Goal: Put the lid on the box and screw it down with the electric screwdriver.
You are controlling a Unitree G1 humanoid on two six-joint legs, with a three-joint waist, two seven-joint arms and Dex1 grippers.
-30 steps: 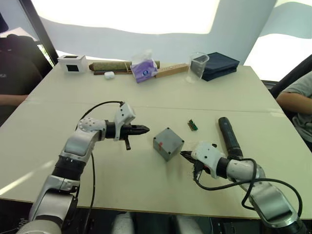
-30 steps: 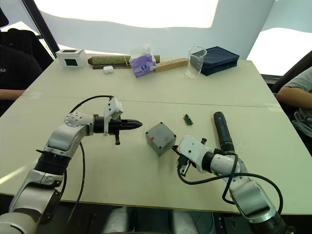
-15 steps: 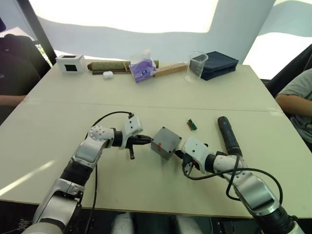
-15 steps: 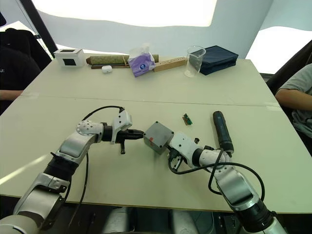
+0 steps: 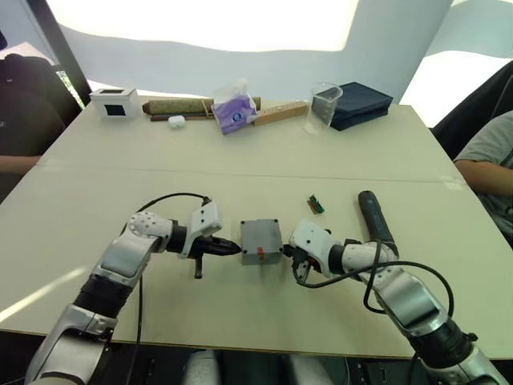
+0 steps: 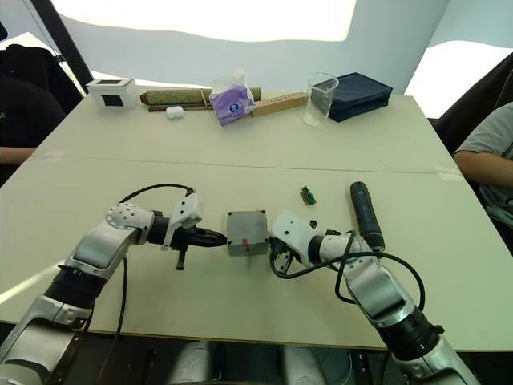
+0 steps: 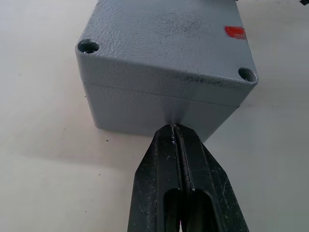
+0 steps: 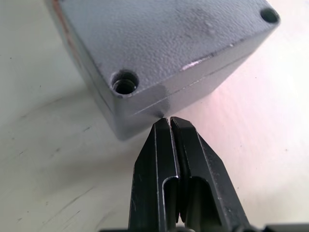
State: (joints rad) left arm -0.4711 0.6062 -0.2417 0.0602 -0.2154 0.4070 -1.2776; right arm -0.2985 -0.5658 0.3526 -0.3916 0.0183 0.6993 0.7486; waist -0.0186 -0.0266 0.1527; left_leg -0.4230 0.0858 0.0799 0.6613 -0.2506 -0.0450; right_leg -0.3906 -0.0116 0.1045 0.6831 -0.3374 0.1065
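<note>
Box pinned between two clenched end effectors

Small grey plastic box [image 5: 260, 239] with its lid on sits on the pale table [image 5: 240, 160], near the front edge, red mark facing the robot. Left end effector [image 5: 234, 249], fingers pressed together on nothing, touches the box's left wall below the lid seam. Right end effector [image 5: 286, 252], likewise clenched and empty, touches the opposite wall. Thick black cylindrical electric screwdriver [image 5: 375, 221] lies to the right, well apart

Grey box [image 5: 260, 237] (red mark) — black electric screwdriver [image 5: 375, 220] — beige table [image 5: 240, 168].
</note>
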